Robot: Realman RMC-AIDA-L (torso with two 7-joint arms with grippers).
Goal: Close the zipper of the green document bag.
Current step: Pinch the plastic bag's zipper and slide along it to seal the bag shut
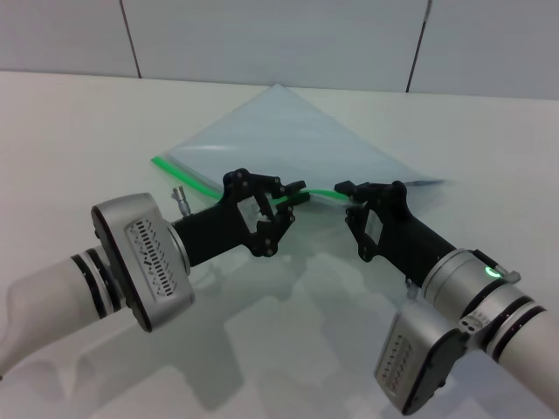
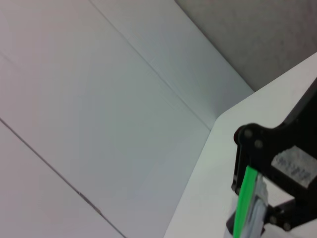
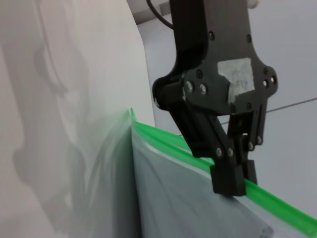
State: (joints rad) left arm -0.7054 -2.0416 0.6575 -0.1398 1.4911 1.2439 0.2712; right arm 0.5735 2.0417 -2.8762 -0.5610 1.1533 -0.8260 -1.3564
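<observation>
**Both grippers on the green edge**

Our workplace is a plain white desk (image 1: 79, 140) backed by a wall of pale panels (image 1: 262, 39). On it, toward the far edge and a little right of centre, lies the green document bag (image 1: 288, 131), a translucent blue-grey pouch turned cornerwise, one corner pointing at the wall. Its zipper (image 1: 188, 179) runs along the long side nearest us as a bright green strip.

Our left gripper (image 1: 299, 194) reaches in from the near-left and has its fingers pressed together on the zipper partway along the strip; the left wrist view shows this plainly, the black fingertips (image 3: 233, 178) pinching the green band. Our right gripper (image 1: 351, 194) comes in from the near-right and meets the same green edge just beside the left one (its fingers are clamped on it too). Between the two, the strip rises slightly off the desk. The slider tab we cannot make out.
</observation>
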